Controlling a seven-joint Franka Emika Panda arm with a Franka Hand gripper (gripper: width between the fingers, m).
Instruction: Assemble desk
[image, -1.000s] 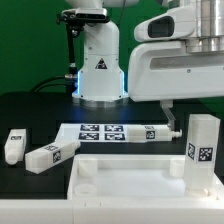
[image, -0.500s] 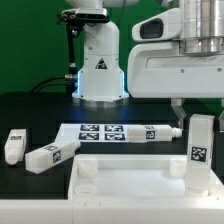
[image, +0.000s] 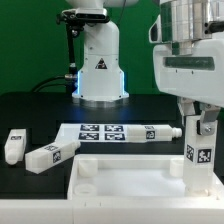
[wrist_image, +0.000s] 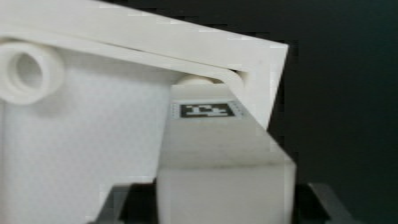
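Well, the table (image: 30, 110) is flat and black, and behind it stands a round white robot base (image: 100, 70). On the table lie the thin marker board (image: 100, 130), three loose legs (image: 50, 155) and, nearest the camera, the top (image: 120, 165), a smooth white plastic tray with a raised rim. The gripper (image: 200, 112) is clamped on one leg (image: 203, 155), a white square block with a black tag, standing upright at the top's corner on the exterior view's right.
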